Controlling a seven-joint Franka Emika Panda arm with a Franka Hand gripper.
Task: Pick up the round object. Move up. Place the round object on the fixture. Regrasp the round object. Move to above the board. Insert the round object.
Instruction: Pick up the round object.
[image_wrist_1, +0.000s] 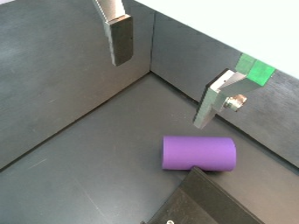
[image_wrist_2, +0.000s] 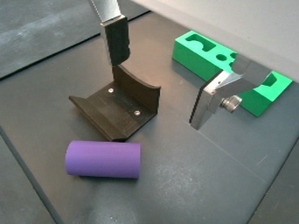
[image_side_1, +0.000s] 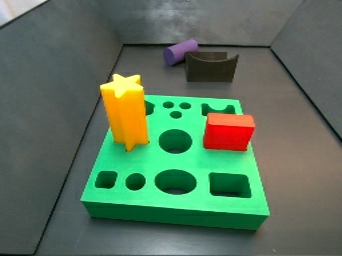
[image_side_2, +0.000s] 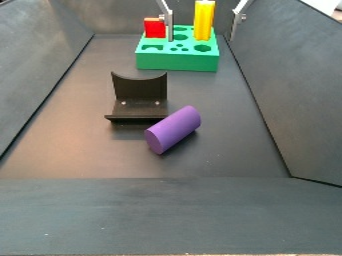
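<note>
In a side view, going from left to right, the fixture (image_side_2: 136, 96) stands on the dark worktop (image_side_2: 80, 140) with its notch bare, and the round object (image_side_2: 173, 129) lies on its side just beside it, on the floor and not in the notch. Further back sits the board (image_side_2: 181, 55), carrying the yellow star (image_side_2: 203, 19) and the red cube (image_side_2: 156, 27).

The claw (image_wrist_2: 162, 76) hangs above the worktop with its fingers (image_wrist_2: 114, 41) spread wide and nothing between them; in both wrist views the peg lies below it, free of the pads.

By my judgement the task is barely begun: the pick-up is not yet done. Lifting, setting the peg on the fixture, regrasping, moving above the board and inserting all remain.
</note>
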